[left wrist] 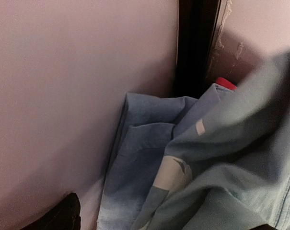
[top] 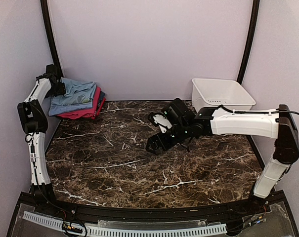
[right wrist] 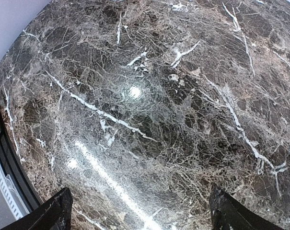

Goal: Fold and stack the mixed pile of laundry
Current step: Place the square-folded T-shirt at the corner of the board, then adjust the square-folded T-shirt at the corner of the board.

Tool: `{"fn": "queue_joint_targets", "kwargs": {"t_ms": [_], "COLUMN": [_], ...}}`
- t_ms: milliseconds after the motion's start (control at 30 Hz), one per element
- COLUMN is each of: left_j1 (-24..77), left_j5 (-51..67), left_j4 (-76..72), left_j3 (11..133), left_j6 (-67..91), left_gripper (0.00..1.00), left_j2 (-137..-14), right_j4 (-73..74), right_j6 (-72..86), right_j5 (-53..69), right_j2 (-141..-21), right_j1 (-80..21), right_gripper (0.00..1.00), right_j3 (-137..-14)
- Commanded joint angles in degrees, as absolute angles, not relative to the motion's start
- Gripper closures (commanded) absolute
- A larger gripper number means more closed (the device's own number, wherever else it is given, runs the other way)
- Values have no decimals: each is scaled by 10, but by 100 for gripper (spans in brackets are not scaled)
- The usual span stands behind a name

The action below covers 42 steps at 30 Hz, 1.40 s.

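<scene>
**A:** Start at the left. Where is the washing?

**B:** The mixed laundry pile (top: pixel 79 98) of soft cloth garments, pale blue on top of magenta-pink with a dark piece at the edge, lies as a flat stack in the far left corner of the dark brown marble-patterned worktop (top: pixel 139 168). It sits tight against the pale wall (left wrist: pixel 63 96). I judge it is kept there so that folding can be done mid-worktop.

**A:** And the arm beside it?

**B:** The black two-finger left gripper (top: pixel 57 86) is over the stack's wall side. Its wrist view shows one fingertip (left wrist: pixel 58 218) far out at the lower corner, and blue cloth with a white print (left wrist: pixel 171 175) lies loose ahead. So the jaws are spread and pinch nothing.

**A:** Centre?

**B:** The black right gripper (top: pixel 156 146) hangs above the middle of the worktop, jaws wide and holding nothing. It is well apart from the pile, probably parked out of the other arm's way.

**A:** Far right?

**B:** A white rectangular plastic tub (top: pixel 223 105) stands in the far right corner.
</scene>
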State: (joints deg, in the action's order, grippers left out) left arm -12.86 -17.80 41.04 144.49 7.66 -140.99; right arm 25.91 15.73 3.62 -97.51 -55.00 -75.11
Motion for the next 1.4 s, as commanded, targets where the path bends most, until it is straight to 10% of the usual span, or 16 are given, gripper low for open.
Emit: {"fn": "queue_joint_targets", "kwargs": {"t_ms": [0, 1100, 1367], "left_j1": [-146, -191, -180], "left_j5": [-246, 60, 135], "left_j4": [470, 425, 319], "left_j3": [1458, 1356, 1100], "left_j6": [132, 301, 343], "left_gripper": [7, 1, 38], "left_j2": [-1381, -1205, -1074], "right_j4": [254, 236, 230], "right_j6": [163, 162, 163], "right_j5": [51, 72, 76], "right_j2": [-979, -968, -970], "right_j1": [-546, -547, -547], "right_gripper": [5, 6, 6], "right_j3": [-767, -750, -748]}}
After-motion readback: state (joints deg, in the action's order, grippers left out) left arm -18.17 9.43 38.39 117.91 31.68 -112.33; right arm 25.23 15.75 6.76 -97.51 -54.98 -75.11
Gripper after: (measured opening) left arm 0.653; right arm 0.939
